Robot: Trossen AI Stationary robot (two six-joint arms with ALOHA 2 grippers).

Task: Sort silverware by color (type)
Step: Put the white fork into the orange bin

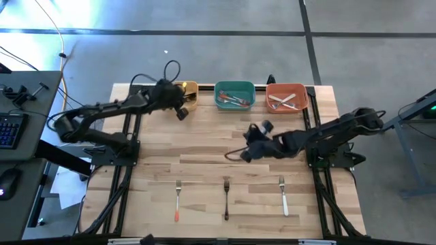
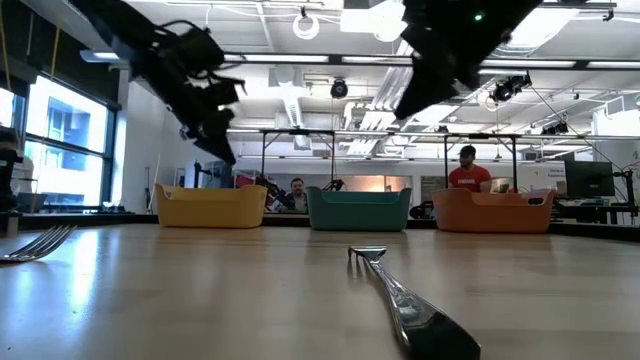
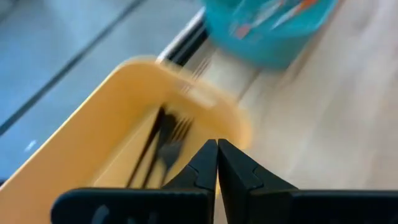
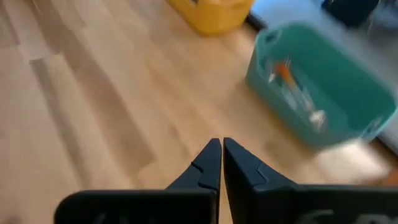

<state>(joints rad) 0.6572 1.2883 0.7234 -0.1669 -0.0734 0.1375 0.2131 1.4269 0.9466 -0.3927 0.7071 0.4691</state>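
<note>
Silver-headed forks (image 1: 226, 197) with red, black, white handles, left claw (image 1: 181, 113) and right claw (image 1: 246, 155) pinched closed, empty

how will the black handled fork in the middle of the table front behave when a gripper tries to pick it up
The black-handled fork looks stiff, being metal. It lies flat on the table, so pinching its thin handle is probably fiddly. Its shiny surface may slip.

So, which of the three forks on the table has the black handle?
The middle fork: its handle is dark, while the left fork ends in a red-orange handle and the right fork has a white one.
</note>
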